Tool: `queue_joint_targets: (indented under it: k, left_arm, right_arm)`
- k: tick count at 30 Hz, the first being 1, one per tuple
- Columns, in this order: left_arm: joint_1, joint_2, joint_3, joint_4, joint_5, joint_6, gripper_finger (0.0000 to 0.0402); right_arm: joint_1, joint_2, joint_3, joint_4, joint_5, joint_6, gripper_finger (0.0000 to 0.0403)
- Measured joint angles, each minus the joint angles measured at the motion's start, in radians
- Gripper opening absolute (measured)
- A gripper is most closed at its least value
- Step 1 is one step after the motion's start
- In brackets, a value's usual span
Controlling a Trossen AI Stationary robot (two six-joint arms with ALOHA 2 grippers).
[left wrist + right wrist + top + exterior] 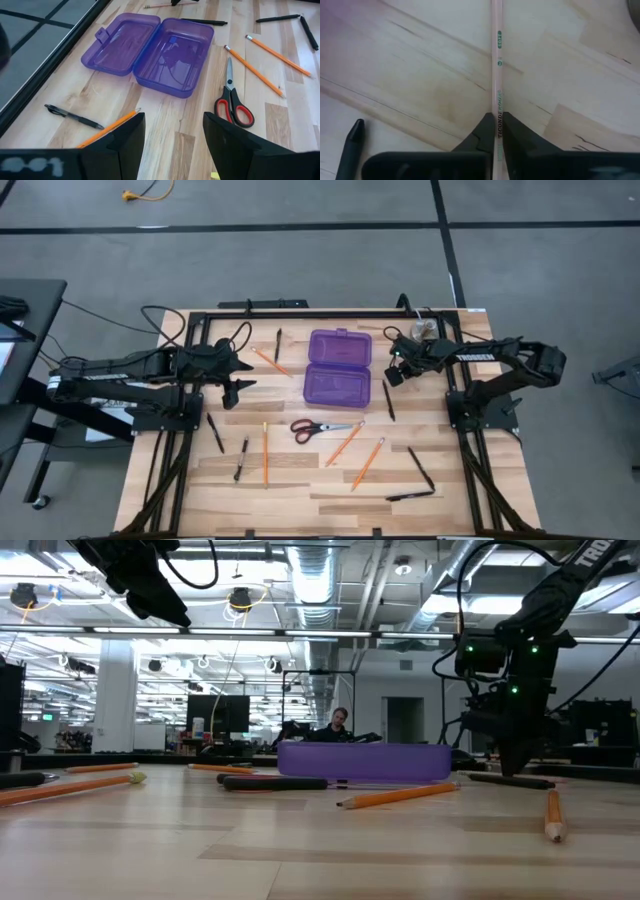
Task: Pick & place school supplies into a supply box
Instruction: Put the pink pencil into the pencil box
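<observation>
The open purple supply box (338, 367) lies in the middle of the table, its tray and lid both empty in the left wrist view (150, 50). Red-and-black scissors (322, 427), orange pencils (345, 443) and black pens (242, 458) are scattered on the wood nearer the table's front. My right gripper (393, 370) is down at the table just right of the box, shut on a pencil (497, 60). My left gripper (172, 145) is open and hovers left of the box (240, 375), touching nothing. My right gripper pinches a pencil between its two fingers (482, 132), at the printed stretch of the shaft (497, 100). The fingers come from above, pointing down, one on each side of the shaft. The pencil lies level close over the wood; whether it is lifted clear I cannot tell.
A black pen (388, 398) lies right beside the right gripper, its tip in the right wrist view (352, 142). A round silver disc (425, 330) sits near the far right corner. More pens (420, 468) lie front right. A person shows in the room beyond (340, 722).
</observation>
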Motion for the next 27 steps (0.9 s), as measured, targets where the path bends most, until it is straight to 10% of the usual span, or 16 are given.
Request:
queue_joint_targets:
  k: [27]
  left_arm:
    - [0.000, 0.000, 0.000, 0.000, 0.025, 0.000, 0.0190]
  right_arm:
    - [0.002, -0.120, -0.011, -0.036, -0.032, 0.027, 0.0001]
